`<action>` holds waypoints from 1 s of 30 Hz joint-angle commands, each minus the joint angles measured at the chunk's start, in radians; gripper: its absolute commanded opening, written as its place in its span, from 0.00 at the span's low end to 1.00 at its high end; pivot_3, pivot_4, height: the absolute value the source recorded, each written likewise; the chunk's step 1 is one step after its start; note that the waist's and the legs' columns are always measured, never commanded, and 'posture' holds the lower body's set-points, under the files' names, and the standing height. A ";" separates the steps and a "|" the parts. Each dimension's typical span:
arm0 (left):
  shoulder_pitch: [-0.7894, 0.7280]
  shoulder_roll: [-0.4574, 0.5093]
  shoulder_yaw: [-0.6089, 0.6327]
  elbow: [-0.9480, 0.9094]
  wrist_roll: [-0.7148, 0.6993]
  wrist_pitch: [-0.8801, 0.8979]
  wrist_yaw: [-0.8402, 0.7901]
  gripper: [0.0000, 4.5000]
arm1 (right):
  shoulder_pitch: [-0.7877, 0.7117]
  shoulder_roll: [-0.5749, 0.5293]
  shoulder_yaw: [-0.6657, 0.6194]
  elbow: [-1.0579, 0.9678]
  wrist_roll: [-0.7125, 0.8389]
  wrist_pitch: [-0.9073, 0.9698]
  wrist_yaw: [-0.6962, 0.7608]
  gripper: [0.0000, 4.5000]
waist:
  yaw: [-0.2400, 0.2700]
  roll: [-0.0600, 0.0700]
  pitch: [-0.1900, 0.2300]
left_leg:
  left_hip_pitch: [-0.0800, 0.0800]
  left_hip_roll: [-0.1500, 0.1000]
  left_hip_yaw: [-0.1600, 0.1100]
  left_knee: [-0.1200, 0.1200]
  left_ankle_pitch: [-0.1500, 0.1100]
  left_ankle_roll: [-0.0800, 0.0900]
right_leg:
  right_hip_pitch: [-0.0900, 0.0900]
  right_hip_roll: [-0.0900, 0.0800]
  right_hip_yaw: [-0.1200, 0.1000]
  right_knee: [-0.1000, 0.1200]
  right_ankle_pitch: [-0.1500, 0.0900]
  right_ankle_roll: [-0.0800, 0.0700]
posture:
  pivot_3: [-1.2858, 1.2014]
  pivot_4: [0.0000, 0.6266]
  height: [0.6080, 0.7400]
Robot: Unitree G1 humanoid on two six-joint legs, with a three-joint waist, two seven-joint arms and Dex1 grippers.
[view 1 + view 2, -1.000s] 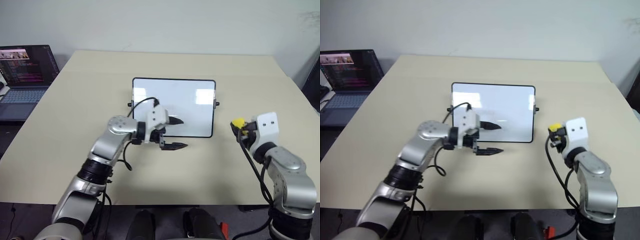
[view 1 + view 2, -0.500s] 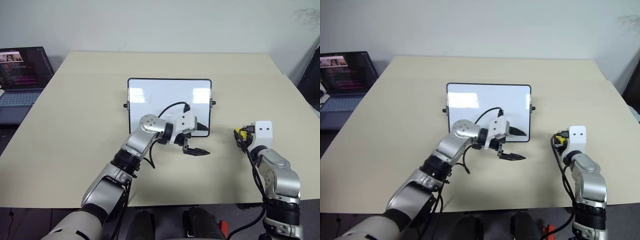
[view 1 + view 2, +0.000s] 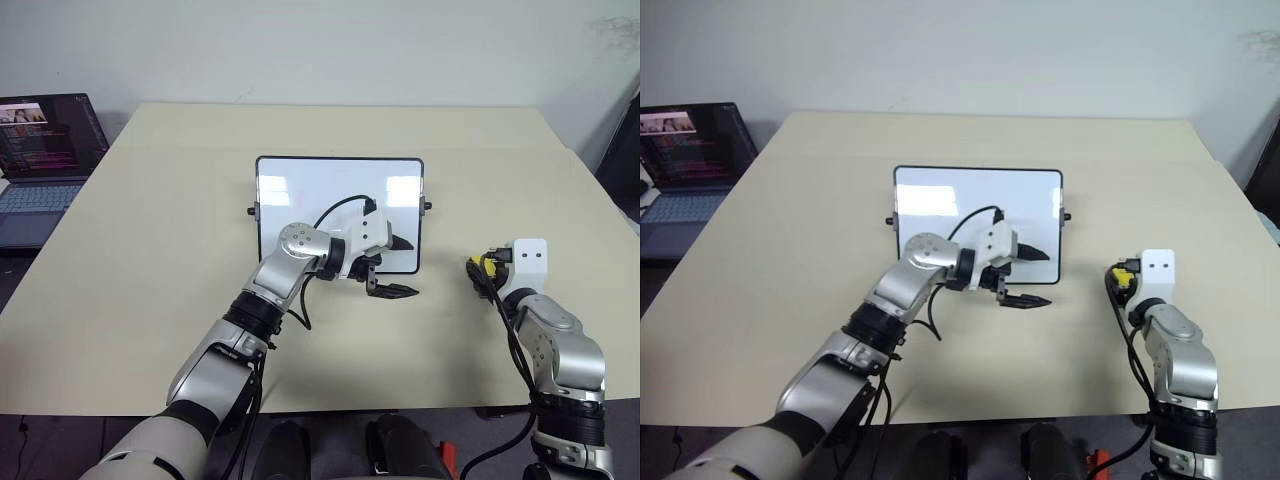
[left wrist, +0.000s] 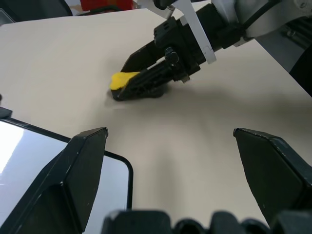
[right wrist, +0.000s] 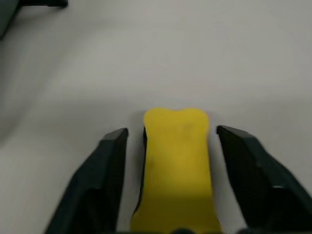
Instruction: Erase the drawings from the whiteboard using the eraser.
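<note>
Eraser (image 5: 176, 165) on table (image 3: 150, 250), between parted right gripper (image 5: 170, 141) fingers, untouched.

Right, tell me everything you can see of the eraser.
The eraser is a small yellow block with a black underside and a notched far end. It lies flat on the beige table, right of the whiteboard. The right gripper straddles it, its fingers open with a gap on each side.

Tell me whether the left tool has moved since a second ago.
Yes. The left tool has shifted rightward along the whiteboard's near edge, toward its right corner.
</note>
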 commanded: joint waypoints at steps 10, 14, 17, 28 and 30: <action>-0.005 0.014 0.045 -0.050 -0.012 -0.010 0.026 1.00 | 0.007 -0.032 -0.012 -0.052 0.069 -0.031 -0.003 1.00 | 0.000 0.000 0.000 | 0.000 0.000 0.000 0.000 0.000 0.000 | 0.000 0.000 0.000 0.000 0.000 0.000 | 0.52 0.24 1.00; 0.044 0.069 0.101 -0.152 -0.048 0.044 0.042 1.00 | 0.016 -0.020 -0.026 -0.179 0.120 -0.024 0.000 1.00 | -0.002 0.001 0.001 | 0.000 0.001 0.000 0.000 0.000 0.000 | 0.000 0.000 0.000 0.000 0.000 -0.001 | 0.52 0.24 1.00; 0.096 0.117 0.159 -0.224 -0.079 0.106 0.073 1.00 | 0.035 -0.023 -0.033 -0.243 0.150 -0.008 0.000 1.00 | -0.002 0.002 0.001 | 0.000 0.002 -0.001 0.000 0.000 0.000 | 0.000 0.000 0.000 0.000 0.000 0.000 | 0.52 0.24 1.00; 0.179 0.145 0.209 -0.341 -0.100 0.169 0.161 1.00 | 0.021 -0.080 -0.042 -0.159 0.119 -0.062 -0.059 1.00 | 0.007 0.002 0.001 | 0.000 0.001 0.000 0.001 0.000 0.000 | 0.000 -0.004 0.000 0.000 0.000 0.000 | 0.52 0.24 1.00; 0.222 0.157 0.246 -0.390 -0.115 0.184 0.202 1.00 | 0.049 -0.079 -0.043 -0.224 0.134 -0.087 -0.047 1.00 | 0.003 0.002 0.001 | 0.000 0.001 -0.001 0.000 0.000 0.000 | 0.000 -0.003 0.000 0.000 0.000 0.000 | 0.52 0.24 1.00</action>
